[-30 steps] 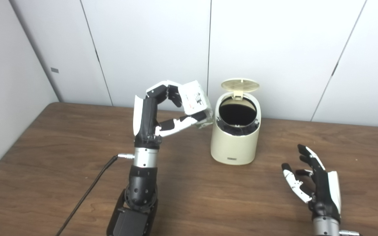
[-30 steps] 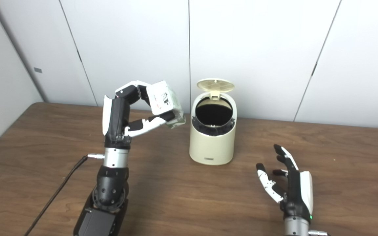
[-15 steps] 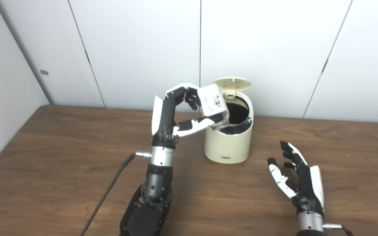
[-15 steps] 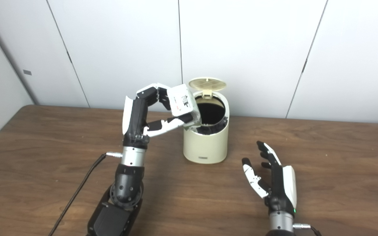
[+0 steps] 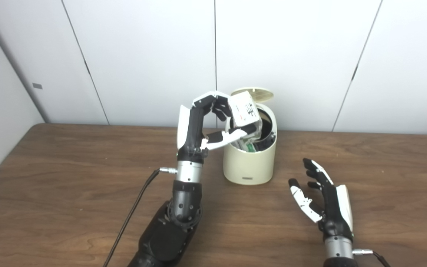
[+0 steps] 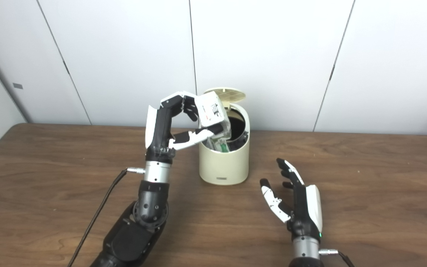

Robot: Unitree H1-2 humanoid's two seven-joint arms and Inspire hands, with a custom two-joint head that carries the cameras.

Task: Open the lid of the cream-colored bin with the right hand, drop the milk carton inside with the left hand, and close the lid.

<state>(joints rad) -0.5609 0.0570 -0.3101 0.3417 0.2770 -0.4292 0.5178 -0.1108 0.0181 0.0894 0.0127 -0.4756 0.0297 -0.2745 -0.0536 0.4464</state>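
Note:
The cream-colored bin (image 5: 249,163) stands near the back of the wooden table with its round lid (image 5: 260,94) flipped up behind the dark mouth. My left hand (image 5: 213,122) is raised over the bin's left rim, shut on the white milk carton (image 5: 245,115). The carton is tilted and its lower end, with a green patch, dips into the opening. My right hand (image 5: 323,198) is held above the table to the right of the bin, open, fingers spread and holding nothing.
A black cable (image 5: 133,217) runs from my left wrist down to the table's front edge. White wall panels (image 5: 310,55) stand just behind the bin. The brown table (image 5: 69,178) stretches to the left and right of the arms.
My left hand has carried the carton rightward from beside the bin to over its mouth, its lower end now inside. The camera has shifted, and the right hand has stayed open.

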